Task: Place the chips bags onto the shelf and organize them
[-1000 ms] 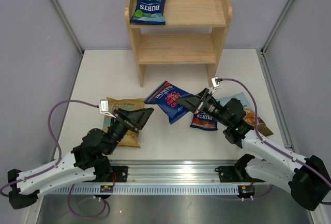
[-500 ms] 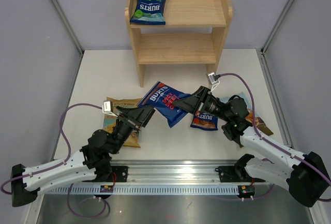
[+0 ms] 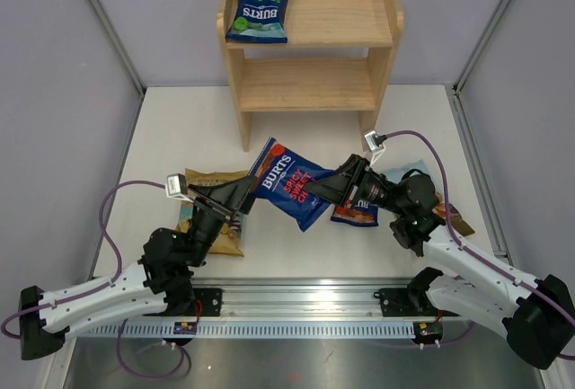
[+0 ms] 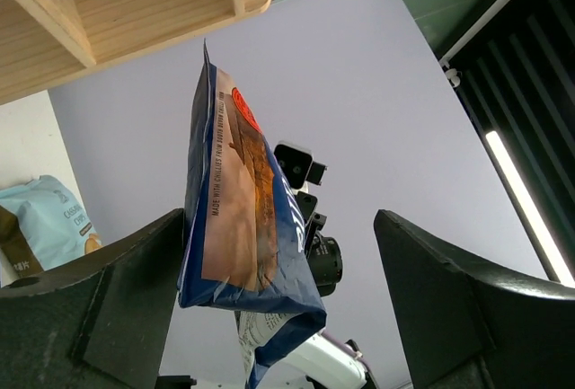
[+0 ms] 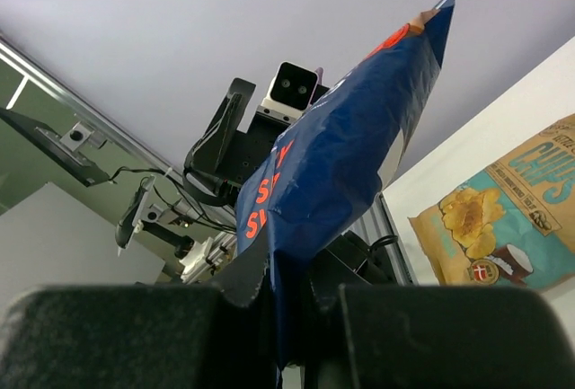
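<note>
Two arms catalogued: left arm [image 3: 90,299] and right arm [image 3: 478,268], each built of glossy white links joined by black joint housings. A purple cable [image 3: 135,184] is looped to each small white wrist camera [image 3: 177,186]. Wedge-shaped matte-black fingers [image 4: 458,308] are fitted.

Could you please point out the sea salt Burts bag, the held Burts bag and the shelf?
sea salt Burts bag [image 3: 259,10]: top external view, its front middle.
held Burts bag [image 3: 296,191]: top external view, its red lettering.
shelf [image 3: 310,83]: top external view, bare lower board.
</note>
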{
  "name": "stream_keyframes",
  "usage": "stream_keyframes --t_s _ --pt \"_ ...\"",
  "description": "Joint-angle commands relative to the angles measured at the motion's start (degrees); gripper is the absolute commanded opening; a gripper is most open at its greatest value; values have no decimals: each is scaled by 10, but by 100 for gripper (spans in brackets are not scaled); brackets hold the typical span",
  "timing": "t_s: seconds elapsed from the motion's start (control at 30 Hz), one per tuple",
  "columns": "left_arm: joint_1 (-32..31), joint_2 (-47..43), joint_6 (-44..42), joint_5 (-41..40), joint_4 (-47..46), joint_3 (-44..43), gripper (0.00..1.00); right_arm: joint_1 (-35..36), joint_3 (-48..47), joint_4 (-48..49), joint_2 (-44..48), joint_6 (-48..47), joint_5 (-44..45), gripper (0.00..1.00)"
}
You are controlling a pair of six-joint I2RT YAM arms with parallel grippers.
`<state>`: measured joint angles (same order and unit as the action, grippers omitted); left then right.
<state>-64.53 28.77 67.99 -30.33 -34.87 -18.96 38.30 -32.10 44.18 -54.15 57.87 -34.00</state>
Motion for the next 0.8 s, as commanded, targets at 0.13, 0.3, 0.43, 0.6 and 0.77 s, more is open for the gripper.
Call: stream_keyframes --t_s 0.13,0.3,0.43,0.6,0.77 --pt "-1 17 -26 -1 -30 -28 88 3 -18 31 -6 -14 -31 11" --pt "-1 43 -57 10 7 -71 59 4 -21 20 -4 -22 -41 14" --pt "3 53 -110 17 27 -98 35 4 -24 -43 21 -38 -33 19" --pt "4 61 -177 36 32 -126 15 3 -14 -77 57 -16 -2 39" --pt "5 65 -199 37 -26 -105 10 5 11 -47 66 62 28 59"
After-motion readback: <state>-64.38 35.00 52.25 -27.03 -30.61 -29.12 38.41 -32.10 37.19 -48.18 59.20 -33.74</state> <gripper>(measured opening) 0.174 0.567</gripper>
